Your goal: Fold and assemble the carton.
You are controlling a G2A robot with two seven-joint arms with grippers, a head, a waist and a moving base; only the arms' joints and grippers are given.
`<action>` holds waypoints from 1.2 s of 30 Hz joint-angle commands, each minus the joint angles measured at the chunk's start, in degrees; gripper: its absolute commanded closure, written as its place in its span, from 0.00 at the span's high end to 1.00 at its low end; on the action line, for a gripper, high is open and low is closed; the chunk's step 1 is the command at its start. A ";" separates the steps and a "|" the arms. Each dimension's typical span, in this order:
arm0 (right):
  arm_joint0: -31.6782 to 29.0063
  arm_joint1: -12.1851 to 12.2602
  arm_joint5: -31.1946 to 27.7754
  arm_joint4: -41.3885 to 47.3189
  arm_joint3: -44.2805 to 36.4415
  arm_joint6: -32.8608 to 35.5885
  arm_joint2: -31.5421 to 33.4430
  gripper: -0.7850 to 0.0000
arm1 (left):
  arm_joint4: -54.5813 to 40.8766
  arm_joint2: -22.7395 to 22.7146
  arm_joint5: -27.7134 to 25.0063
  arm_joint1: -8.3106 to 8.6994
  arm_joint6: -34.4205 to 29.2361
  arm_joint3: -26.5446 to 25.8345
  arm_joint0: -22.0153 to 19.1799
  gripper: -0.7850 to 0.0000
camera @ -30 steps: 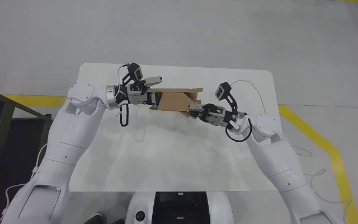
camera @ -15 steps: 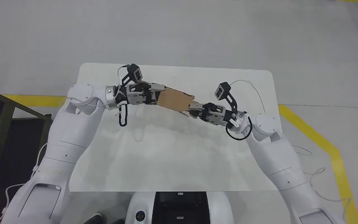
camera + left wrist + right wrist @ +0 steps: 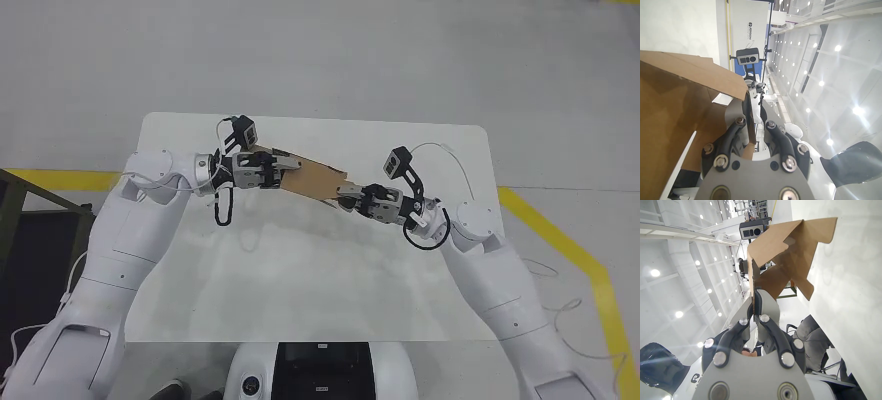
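Observation:
A brown carton, partly folded with loose flaps, hangs above the white table between both arms. My left gripper is at its left end. In the left wrist view the carton has one wall edge standing between the fingers of that gripper, which is open, with a narrow gap on one side. My right gripper is at the carton's right end. In the right wrist view this gripper is shut on the edge of a carton wall, flaps spreading beyond it.
The table's edges run close behind the arms at the far side. A dark frame stands off the table's left side. Yellow floor tape runs along the right.
The carton went from a squarer, open shape to a flatter, tilted one between the arms. The left gripper shifted slightly right along the carton. The right gripper has barely moved.

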 commanded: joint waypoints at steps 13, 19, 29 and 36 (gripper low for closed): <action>0.22 -0.16 0.24 0.55 0.42 -1.23 -0.05 0.93 | -0.93 0.32 0.91 0.02 -1.35 0.50 -0.12 0.00; 0.02 -0.16 0.31 1.21 0.23 -2.17 0.51 1.00 | -1.60 -0.03 2.71 0.05 -0.17 1.72 -0.47 0.00; -0.46 0.03 0.20 1.00 0.18 -3.11 1.61 1.00 | 0.01 -1.64 7.00 0.67 1.13 0.22 -1.26 0.00; -0.59 0.50 -2.14 -1.25 0.52 -4.17 3.71 1.00 | -2.46 -3.19 9.21 1.08 -1.34 0.26 -1.17 0.00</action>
